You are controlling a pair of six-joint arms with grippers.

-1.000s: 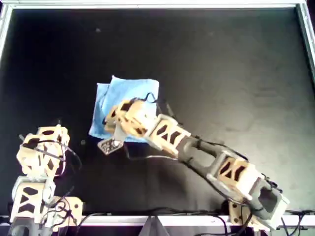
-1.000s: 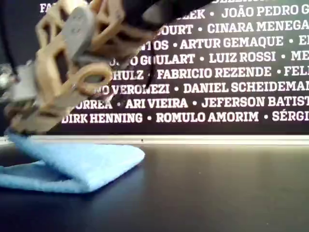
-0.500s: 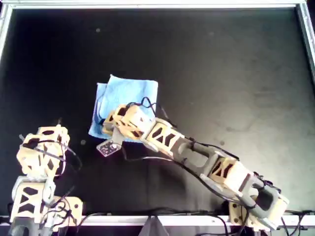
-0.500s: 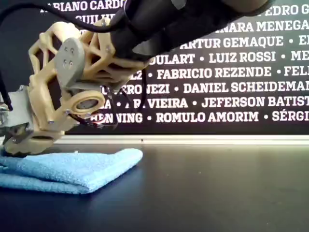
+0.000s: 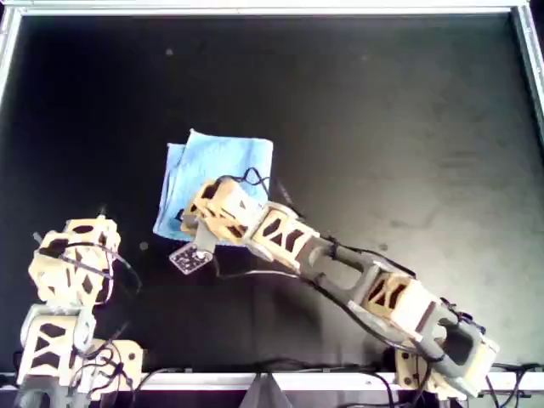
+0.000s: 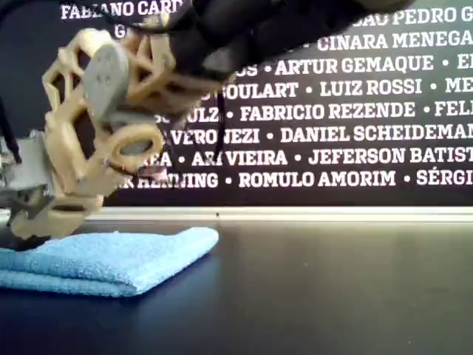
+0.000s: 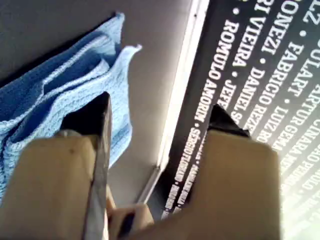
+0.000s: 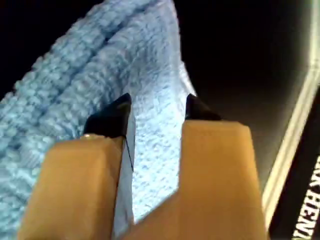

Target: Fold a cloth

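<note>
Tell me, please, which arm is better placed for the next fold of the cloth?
Right: its fingers are open just over the cloth, while the left arm sits tucked away at the overhead view's lower left.

A black, matte table [image 5: 382, 127] with a pale metal rim carries the scene. Directly on it, left of centre in the overhead view, lies the cloth [image 5: 223, 166], light blue and folded into layers, resting flat with its folded edge rounded in the exterior view.
</note>
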